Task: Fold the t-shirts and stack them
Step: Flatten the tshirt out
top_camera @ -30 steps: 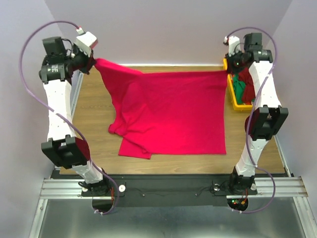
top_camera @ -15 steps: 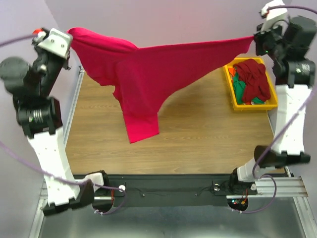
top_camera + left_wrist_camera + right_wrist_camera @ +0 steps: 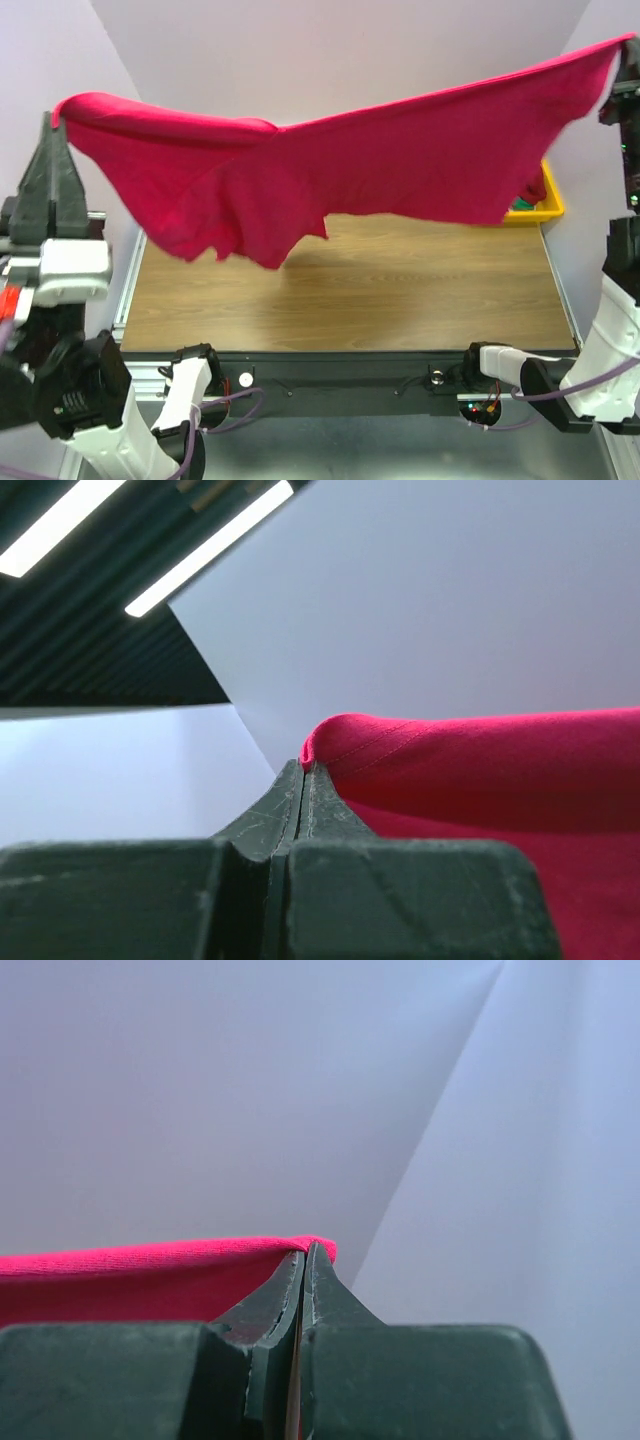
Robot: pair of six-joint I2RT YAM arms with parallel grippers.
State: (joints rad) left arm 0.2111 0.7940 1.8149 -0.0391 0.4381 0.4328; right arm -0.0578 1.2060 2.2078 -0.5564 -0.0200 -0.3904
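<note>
The crimson-pink t-shirt [image 3: 340,170] hangs stretched in the air high above the wooden table [image 3: 400,290], held at two corners. My left gripper [image 3: 55,120] is shut on its left corner [image 3: 345,742]. My right gripper [image 3: 628,45] is shut on its right corner [image 3: 300,1248], at the top right edge of the top view. The shirt sags in the middle and its lower folds dangle at centre left. Other shirts lie mostly hidden behind it in the yellow tray; a bit of dark maroon [image 3: 533,187] and green [image 3: 520,206] shows.
The yellow plastic tray [image 3: 548,205] stands at the table's far right, mostly covered by the hanging shirt. Both arms are raised tall at the table's left and right sides. Grey walls close in the back and sides.
Both grippers have risen much higher and moved apart, lifting the crimson-pink shirt fully off the table and stretching it wide in the air.
</note>
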